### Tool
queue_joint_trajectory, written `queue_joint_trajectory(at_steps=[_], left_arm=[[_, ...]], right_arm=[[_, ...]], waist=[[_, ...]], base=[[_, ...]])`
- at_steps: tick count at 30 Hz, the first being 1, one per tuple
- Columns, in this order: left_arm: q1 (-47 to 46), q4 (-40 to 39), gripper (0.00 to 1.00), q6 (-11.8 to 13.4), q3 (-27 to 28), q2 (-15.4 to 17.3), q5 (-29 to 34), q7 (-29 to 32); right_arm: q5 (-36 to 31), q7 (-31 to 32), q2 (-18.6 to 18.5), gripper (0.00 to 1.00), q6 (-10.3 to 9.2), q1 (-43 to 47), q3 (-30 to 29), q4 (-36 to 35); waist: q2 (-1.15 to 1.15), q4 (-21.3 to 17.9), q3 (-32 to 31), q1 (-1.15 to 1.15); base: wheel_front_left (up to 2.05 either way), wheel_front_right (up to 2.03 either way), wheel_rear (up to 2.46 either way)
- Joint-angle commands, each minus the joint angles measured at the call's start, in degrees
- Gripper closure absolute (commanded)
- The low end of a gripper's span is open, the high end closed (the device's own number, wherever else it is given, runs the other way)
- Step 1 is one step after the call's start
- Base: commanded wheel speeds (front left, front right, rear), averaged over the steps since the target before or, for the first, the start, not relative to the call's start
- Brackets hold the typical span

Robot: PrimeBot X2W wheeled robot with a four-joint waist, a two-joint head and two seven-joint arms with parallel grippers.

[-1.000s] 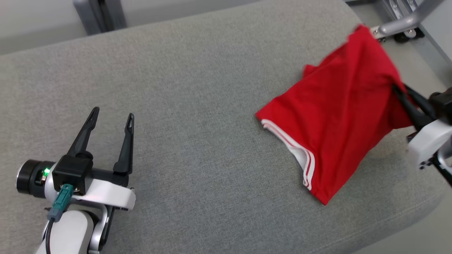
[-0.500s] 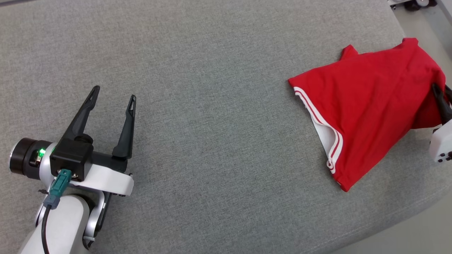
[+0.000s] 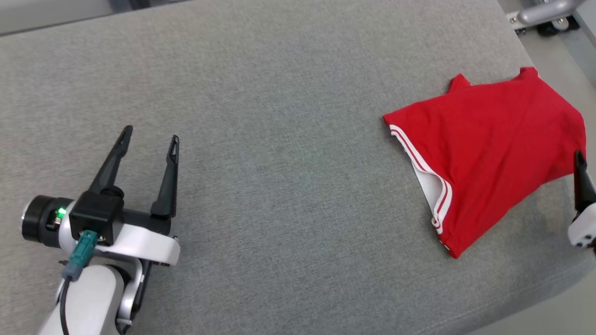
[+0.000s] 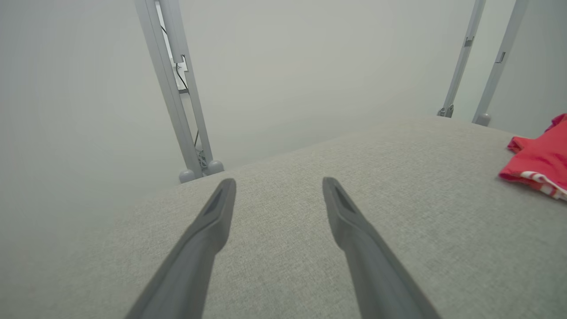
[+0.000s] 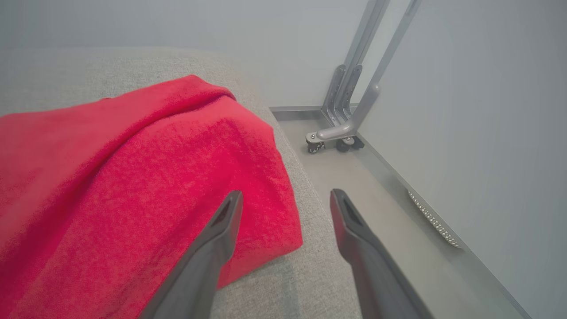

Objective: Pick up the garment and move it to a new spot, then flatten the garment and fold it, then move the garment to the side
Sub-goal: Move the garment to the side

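Head view: 1 red garment (image 3: 489,153) on 1 cushion (image 3: 279,116); left claw (image 3: 150,135) spread, right claw (image 5: 286,194) spread, perhaps touching it.

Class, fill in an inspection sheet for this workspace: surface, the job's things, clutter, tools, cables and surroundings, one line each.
Surface: grey fabric cushion, smooth and even.
Job's things: red garment with white-striped trim, lying folded near the cushion's right edge.
Clutter: nothing seen.
Tools: left tool open and empty, over the cushion far from the garment; right tool open, nothing between its fingers, at the garment's right edge.
Cables: black cable with teal plug at the left wrist.
Surroundings: grey metal frame on castors, standing on a pale floor beside plain walls.
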Motion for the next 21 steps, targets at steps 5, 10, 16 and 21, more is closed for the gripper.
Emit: queue_joint_trajectory(at_steps=[5, 10, 16, 21], left_arm=[[2.1, 1.1, 0.00, 1.1, 0.0, -1.7, -1.1, -1.8], [3.7, 1.5, 0.00, 2.0, 0.6, -2.1, -1.8, -2.7], [5.7, 1.5, 0.00, 3.1, 1.9, -2.6, -2.6, -3.5], [7.8, 1.2, 0.00, 3.6, 2.7, -3.2, -3.7, -3.9]], right_arm=[[0.7, 0.4, 3.4, 0.00, -0.01, 9.0, -4.7, -13.0], [-0.6, 0.2, 7.6, 0.00, -0.01, 15.5, -6.4, -26.7], [-2.5, 0.8, 13.1, 0.00, -0.01, 21.0, -3.3, -42.3], [-3.7, 1.4, 15.6, 0.00, -0.01, 22.7, -0.9, -46.9]], waist=[[0.00, 3.7, -4.4, 0.00], [0.00, 5.7, -6.6, 0.00], [0.00, 9.0, -9.9, 0.00], [0.00, 11.5, -13.8, 0.00]], base=[[0.00, 0.00, 0.00], [0.00, 0.00, 0.00], [0.00, 0.00, 0.00], [0.00, 0.00, 0.00]])
